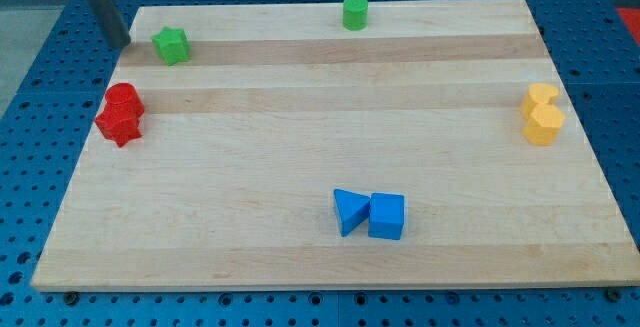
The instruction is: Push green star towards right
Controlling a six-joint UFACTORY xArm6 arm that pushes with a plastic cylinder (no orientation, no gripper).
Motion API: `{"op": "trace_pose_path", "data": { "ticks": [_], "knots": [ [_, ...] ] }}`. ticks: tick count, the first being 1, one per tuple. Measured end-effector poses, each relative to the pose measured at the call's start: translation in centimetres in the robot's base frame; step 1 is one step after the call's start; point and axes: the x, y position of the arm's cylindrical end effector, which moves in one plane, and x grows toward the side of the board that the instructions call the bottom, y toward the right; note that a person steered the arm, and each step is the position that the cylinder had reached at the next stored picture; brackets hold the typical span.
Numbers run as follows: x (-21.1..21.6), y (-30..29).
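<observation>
Green and star-shaped, the green star point(171, 45) sits near the top left corner of the wooden worktop point(300, 127), with the rod's tip point(119, 43) just to its left, close but apart; the rod is a plain tool with no jaws to open or close. Elsewhere sit a green cylinder point(355, 12), two touching red blocks point(120, 114), two yellow blocks point(542, 113) and two blue blocks point(369, 213).

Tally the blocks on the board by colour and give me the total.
Green: 2, the green star and the green cylinder
Red: 2, the red cylinder and the red star
Yellow: 2, the upper yellow block and the lower yellow block
Blue: 2, the blue triangle and the blue cube
Total: 8
</observation>
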Motion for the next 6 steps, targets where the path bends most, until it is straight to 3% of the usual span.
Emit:
{"op": "trace_pose_path", "data": {
  "ticks": [1, 3, 4, 6],
  "knots": [
    [1.4, 0.1],
    [1.0, 8.1],
    [0.9, 9.1],
    [0.2, 0.0]
  ]
}}
